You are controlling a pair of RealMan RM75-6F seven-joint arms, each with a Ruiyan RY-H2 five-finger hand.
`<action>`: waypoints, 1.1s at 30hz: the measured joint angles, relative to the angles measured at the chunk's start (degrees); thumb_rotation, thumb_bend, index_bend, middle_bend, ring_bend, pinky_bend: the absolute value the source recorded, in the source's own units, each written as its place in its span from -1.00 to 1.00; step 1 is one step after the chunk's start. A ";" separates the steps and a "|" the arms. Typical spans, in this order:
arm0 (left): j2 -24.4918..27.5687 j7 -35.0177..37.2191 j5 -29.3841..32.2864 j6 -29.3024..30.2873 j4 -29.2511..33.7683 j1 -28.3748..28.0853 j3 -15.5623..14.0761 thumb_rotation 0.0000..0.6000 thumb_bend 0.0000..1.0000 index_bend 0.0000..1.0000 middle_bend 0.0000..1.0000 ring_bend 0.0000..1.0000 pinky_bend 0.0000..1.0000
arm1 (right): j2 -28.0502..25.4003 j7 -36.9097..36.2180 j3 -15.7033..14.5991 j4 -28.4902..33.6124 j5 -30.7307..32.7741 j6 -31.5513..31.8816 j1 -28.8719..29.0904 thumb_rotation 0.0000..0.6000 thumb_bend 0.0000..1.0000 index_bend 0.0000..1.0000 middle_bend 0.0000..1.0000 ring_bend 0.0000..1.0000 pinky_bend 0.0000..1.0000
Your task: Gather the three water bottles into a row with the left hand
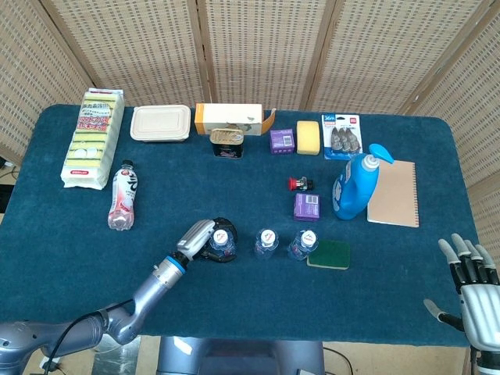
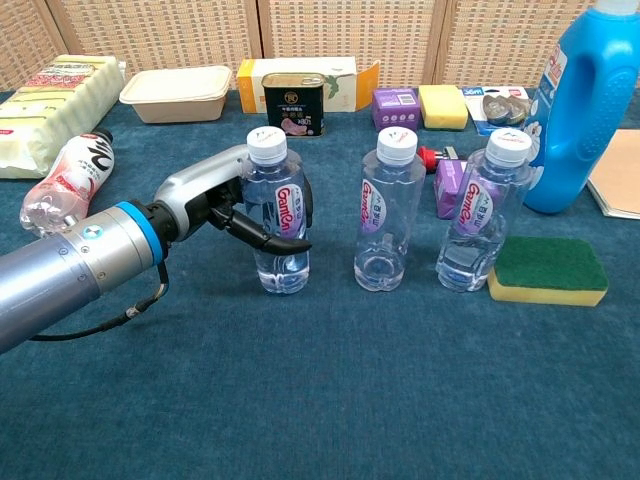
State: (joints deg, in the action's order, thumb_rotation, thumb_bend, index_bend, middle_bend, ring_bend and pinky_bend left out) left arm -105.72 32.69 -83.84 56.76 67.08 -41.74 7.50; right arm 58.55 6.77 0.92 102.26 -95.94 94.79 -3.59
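a dark blue cloth-covered desk [image 1: 234, 297] is carrying the scene, with three small clear plastic water bottles with white caps standing upright along its near half. the left robot hand [image 2: 235, 200] is wrapping its black fingers [image 2: 275, 238] around the leftmost clear water bottle [image 2: 277, 220], gripping it at label height and keeping it vertical, seemingly so it can sit level with its neighbours. the middle clear water bottle [image 2: 387, 210] and the right clear water bottle [image 2: 484, 212] are standing free just beside each other, the right one touching or nearly touching a single green-and-yellow sponge [image 2: 548, 270]. the held bottle is sitting near the middle one with a gap about matching that between the other two, so the row is looking nearly complete; whether its base is resting on the cloth is hard to tell. the right robot hand [image 1: 471, 291] is idling at the desk's near right corner, fingers spread and holding nothing, in keeping with a left-hand-only job. one tall blue detergent bottle [image 2: 588, 105] is standing behind the row, and one pink-and-white drink bottle [image 2: 65, 183] is lying on its side to the left, well apart.
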 measured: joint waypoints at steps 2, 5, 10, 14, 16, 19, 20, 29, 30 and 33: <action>-0.29 -0.12 0.17 0.14 -0.26 -0.02 0.17 1.00 -0.54 0.31 -0.01 -0.38 -0.11 | -0.02 -0.03 -0.02 -0.01 0.00 -0.03 0.01 1.00 -0.68 -1.00 -1.00 -1.00 -1.00; -0.45 -0.20 0.21 0.16 -0.38 -0.13 0.22 1.00 -0.54 0.31 -0.01 -0.38 -0.12 | -0.05 -0.10 0.01 -0.01 0.02 0.02 0.01 1.00 -0.68 -1.00 -1.00 -1.00 -1.00; -0.38 -1.48 0.54 -0.61 -0.54 -0.45 0.18 1.00 -0.57 0.25 -0.08 -0.45 -0.15 | -0.09 -0.27 0.02 -0.06 0.07 0.11 -0.03 1.00 -0.68 -1.00 -1.00 -1.00 -1.00; 0.16 -2.87 0.94 -1.67 0.12 -0.78 0.07 1.00 -0.59 -0.15 -0.55 -0.80 -0.29 | -0.08 -0.23 0.03 -0.07 0.03 0.19 -0.06 1.00 -0.68 -1.00 -1.00 -1.00 -1.00; 0.52 -3.16 1.06 -2.11 0.84 -0.90 -0.02 1.00 -0.59 -0.32 -0.72 -0.92 -0.35 | -0.09 -0.15 -0.01 -0.05 0.01 0.11 -0.04 1.00 -0.68 -1.00 -1.00 -1.00 -1.00; 1.04 -3.13 1.06 -2.34 1.68 -1.01 -0.14 1.00 -0.59 -0.51 -0.89 -1.00 -0.40 | -0.10 -0.11 0.00 -0.02 0.03 0.12 -0.05 1.00 -0.68 -1.00 -1.00 -1.00 -1.00; 1.08 -3.12 1.03 -2.30 1.75 -1.01 -0.16 1.00 -0.59 -0.55 -0.93 -1.00 -0.41 | -0.10 -0.10 0.01 -0.03 0.04 0.13 -0.05 1.00 -0.68 -1.00 -1.00 -1.00 -1.00; 1.79 -2.39 0.61 -1.42 2.44 -0.75 -0.26 1.00 -0.59 -0.66 -1.00 -1.00 -0.42 | -0.18 -0.33 -0.01 -0.07 -0.09 0.36 -0.15 1.00 -0.68 -1.00 -1.00 -1.00 -1.00; 1.89 -2.27 0.58 -1.29 2.56 -0.71 -0.25 1.00 -0.59 -0.66 -1.00 -1.00 -0.42 | -0.20 -0.36 -0.02 -0.07 -0.10 0.40 -0.16 1.00 -0.68 -1.00 -1.00 -1.00 -1.00; 2.27 -1.48 0.66 -1.11 3.16 -0.57 -0.11 1.00 -0.59 -0.74 -1.00 -1.00 -0.42 | -0.20 -0.37 -0.01 -0.08 -0.14 0.47 -0.19 1.00 -0.68 -1.00 -1.00 -1.00 -1.00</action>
State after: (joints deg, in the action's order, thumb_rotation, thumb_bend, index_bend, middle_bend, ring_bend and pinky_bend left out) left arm -103.44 31.21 -83.18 55.65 70.24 -42.31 7.38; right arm 58.35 6.40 0.91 102.18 -96.07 95.26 -3.78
